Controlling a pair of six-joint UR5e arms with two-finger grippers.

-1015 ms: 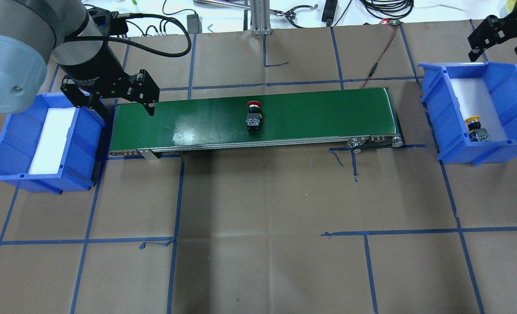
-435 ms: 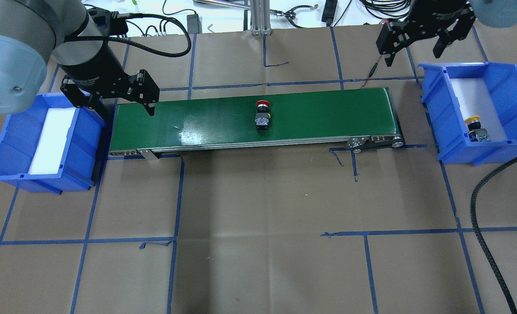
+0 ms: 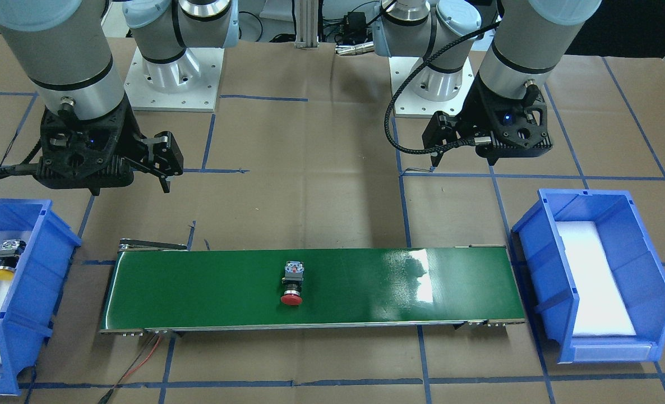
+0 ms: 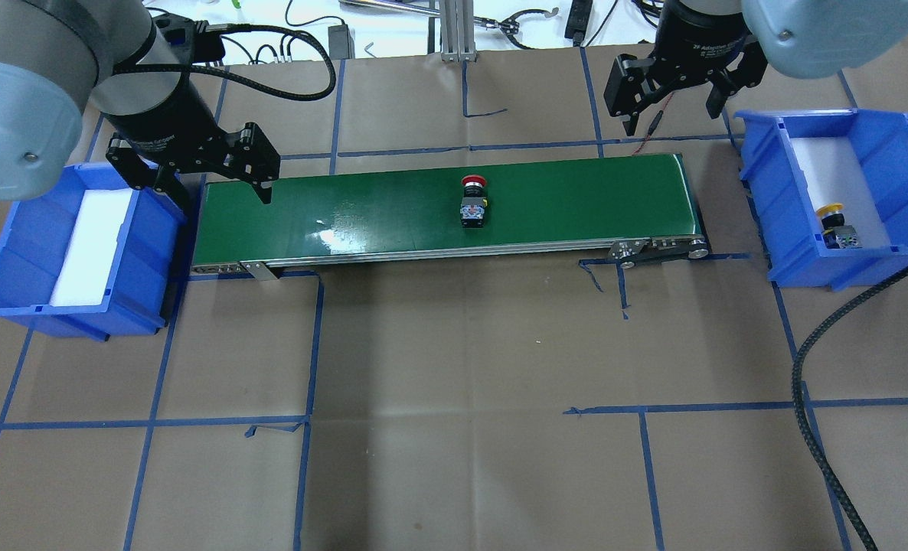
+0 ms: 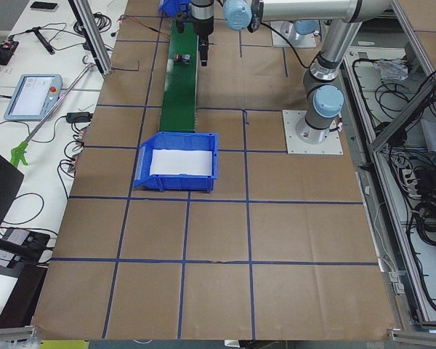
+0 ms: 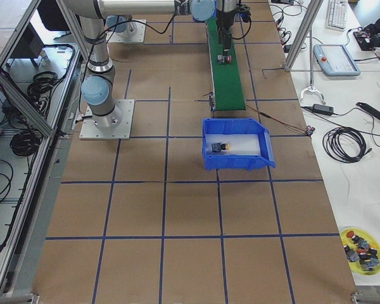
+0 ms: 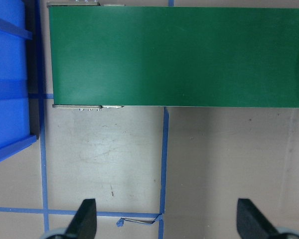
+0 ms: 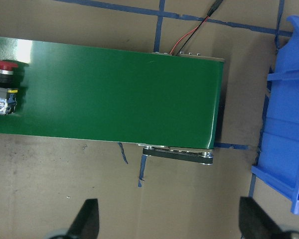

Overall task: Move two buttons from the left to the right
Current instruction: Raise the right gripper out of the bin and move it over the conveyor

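The conveyor belt (image 4: 393,210) runs left to right across the desk (image 4: 454,383). The first button (image 4: 473,205) lies on the belt, just right of its middle. The left bin (image 4: 151,260) stands off the belt's left end, and the right bin (image 4: 775,199) off its right end, with the second button (image 4: 837,226) inside.

red button (image 4: 473,200) on its side, mid-length of green belt (image 4: 576,199), cap pointing away from robot, yellow button (image 4: 837,226) on its side inside right blue bin (image 4: 902,164)
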